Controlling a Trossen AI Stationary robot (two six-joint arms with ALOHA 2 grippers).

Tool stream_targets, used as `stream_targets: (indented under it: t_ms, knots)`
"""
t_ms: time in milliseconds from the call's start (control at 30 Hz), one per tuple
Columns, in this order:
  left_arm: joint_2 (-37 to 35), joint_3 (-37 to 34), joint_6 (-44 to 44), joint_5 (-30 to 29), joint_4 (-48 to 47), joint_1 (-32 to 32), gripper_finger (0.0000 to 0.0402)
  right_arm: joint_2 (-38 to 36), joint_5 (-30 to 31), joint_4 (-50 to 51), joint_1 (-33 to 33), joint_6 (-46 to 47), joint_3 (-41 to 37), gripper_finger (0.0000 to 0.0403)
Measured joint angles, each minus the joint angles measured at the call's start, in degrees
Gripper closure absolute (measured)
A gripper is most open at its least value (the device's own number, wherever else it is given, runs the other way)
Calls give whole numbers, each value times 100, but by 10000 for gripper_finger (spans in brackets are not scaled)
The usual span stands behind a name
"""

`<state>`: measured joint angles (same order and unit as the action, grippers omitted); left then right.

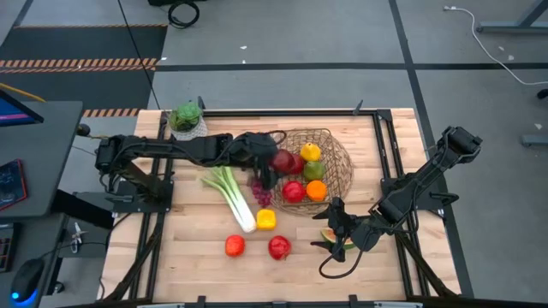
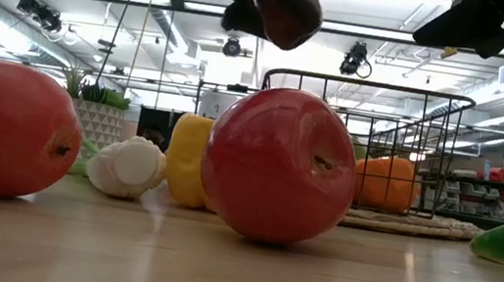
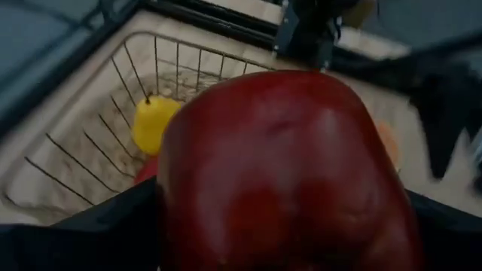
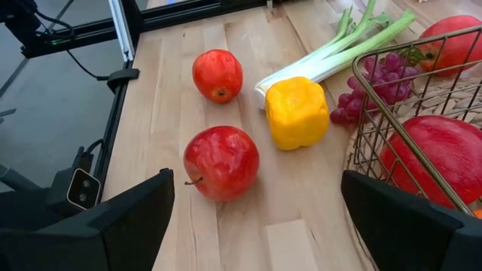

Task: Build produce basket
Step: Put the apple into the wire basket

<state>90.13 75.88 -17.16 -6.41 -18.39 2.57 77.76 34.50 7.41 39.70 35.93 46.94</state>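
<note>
The left gripper [image 1: 272, 162] is gripping a dark red apple [image 1: 282, 160] above the basket [image 1: 336, 175] rim, ready for dropping inside. The right gripper [image 1: 336, 228] is waiting open, with more produce lying on the desk [image 1: 197, 248] before it.

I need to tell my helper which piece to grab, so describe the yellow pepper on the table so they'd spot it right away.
Start from the wire basket at the table's far middle, then look to the bare wood just in front of its left edge. The yellow pepper sits there at the white end of the leek, near the purple grapes. It is the only blocky yellow piece outside the basket; two of the loose pieces near it are red.
</note>
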Motion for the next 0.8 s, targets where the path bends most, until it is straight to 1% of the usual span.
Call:
stream_targets:
  t_ms: [300, 600, 800]
  knots:
    - [-2, 0, -2821, 4, 85, -210, 44, 0, -2, 1, 0, -12, -1, 19]
    - [-2, 0, -4982, 15, 124, -577, 44, 0, -2, -1, -2, -10, 0, 19]
    - [-2, 0, -6284, 8, 124, -632, 44, 0, -2, -1, -7, -10, -1, 19]
